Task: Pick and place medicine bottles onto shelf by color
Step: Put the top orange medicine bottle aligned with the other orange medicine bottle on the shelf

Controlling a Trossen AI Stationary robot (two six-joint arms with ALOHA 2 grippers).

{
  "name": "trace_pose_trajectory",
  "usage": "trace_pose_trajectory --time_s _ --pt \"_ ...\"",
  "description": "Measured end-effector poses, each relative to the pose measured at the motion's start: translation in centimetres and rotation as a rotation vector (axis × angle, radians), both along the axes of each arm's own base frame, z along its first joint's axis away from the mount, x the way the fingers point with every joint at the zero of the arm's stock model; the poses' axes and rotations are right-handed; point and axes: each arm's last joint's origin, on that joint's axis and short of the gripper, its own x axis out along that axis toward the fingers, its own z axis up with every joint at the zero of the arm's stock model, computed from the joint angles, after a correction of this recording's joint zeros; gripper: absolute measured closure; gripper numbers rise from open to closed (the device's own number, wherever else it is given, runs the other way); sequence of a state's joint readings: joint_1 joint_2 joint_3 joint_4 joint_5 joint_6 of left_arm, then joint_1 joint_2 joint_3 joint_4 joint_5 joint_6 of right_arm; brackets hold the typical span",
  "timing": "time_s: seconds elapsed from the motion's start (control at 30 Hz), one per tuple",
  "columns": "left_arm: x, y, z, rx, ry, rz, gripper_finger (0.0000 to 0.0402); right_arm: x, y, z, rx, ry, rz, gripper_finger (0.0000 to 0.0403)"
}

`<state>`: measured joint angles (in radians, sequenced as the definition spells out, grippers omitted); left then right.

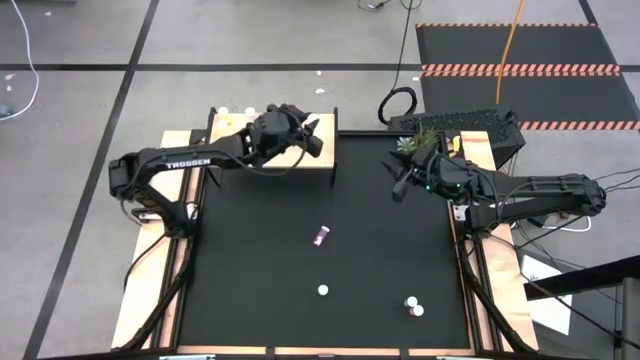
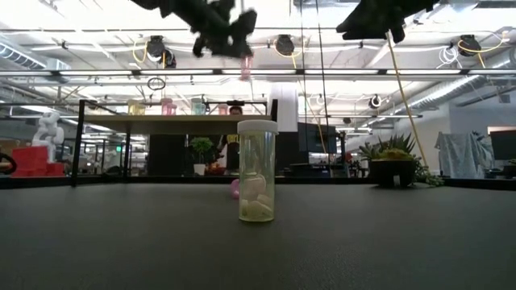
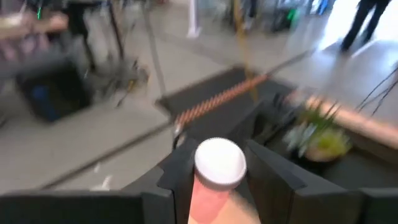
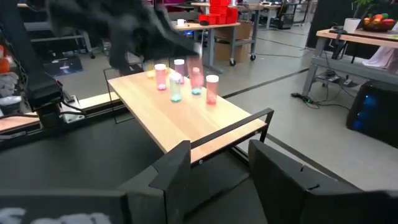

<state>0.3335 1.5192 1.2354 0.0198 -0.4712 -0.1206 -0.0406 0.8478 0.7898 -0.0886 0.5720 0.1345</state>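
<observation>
The left wrist view shows the white-capped pink medicine bottle (image 3: 219,177) clamped between the left gripper's (image 3: 214,180) dark fingers (image 3: 177,180). In the high view that gripper hovers above the light-wood, black-framed shelf (image 1: 322,160). The right gripper (image 4: 217,168) waits with nothing between its parted fingers.

L gripper (image 1: 312,138) at table's 11 o'clock, fingers clamped on something; R gripper (image 1: 398,188) at 1 o'clock, fingers apart, empty.

Two dark jointed arms, white "TROSSEN" lettering.

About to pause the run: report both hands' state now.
Left hand: closed on a pink medicine bottle, above the shelf.
Right hand: open, holding nothing, near the potted plant.
</observation>
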Motion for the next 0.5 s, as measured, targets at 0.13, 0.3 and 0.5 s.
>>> trace_pose_trajectory --time_s 0.13,0.3,0.5 --pt "-0.3 1.1 -1.7 -0.080 0.025 0.055 0.0270 0.0 0.0 0.0 -0.003 0.003 0.001 0.0245" --pt "-0.7 1.5 -3.3 -0.099 0.054 0.092 0.0270 0.0 0.0 -0.1 -0.006 0.017 0.002 0.0245" --pt "-1.0 1.1 -5.1 -0.139 0.066 0.129 0.0270 0.0 0.0 -0.2 -0.014 0.033 0.004 0.0245"
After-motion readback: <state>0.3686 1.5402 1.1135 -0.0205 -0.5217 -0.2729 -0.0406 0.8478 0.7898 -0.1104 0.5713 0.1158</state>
